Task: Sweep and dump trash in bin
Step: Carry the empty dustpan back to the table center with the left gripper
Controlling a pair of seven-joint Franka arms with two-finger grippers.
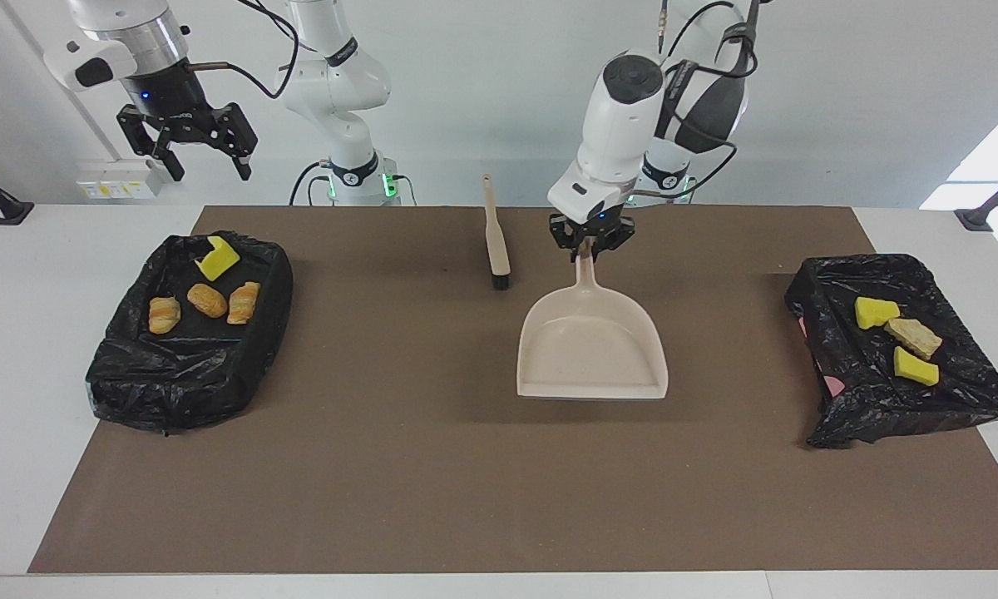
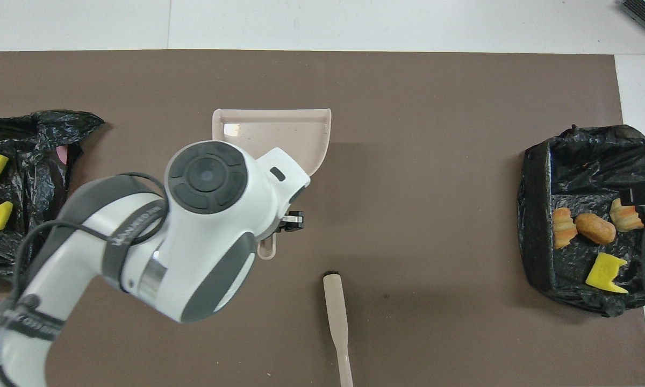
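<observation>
The beige dustpan (image 1: 590, 349) (image 2: 271, 134) is held level in the air above the middle of the brown mat, its mouth pointing away from the robots. My left gripper (image 1: 590, 245) is shut on the dustpan's handle; in the overhead view its wrist hides the grip. The trash lies in two black-lined bins: pastry lumps (image 1: 207, 300) and a yellow sponge (image 1: 217, 260) in the bin (image 1: 133, 374) at the right arm's end, and sponge bits (image 1: 875, 311) with a bread piece (image 1: 913, 336) in the bin (image 1: 840, 391) at the left arm's end. My right gripper (image 1: 208, 170) hangs open, high over its bin.
The beige brush (image 1: 495, 237) (image 2: 337, 322) lies on the mat beside the dustpan handle, nearer to the robots, bristles toward the dustpan. The brown mat (image 1: 432, 466) covers most of the white table.
</observation>
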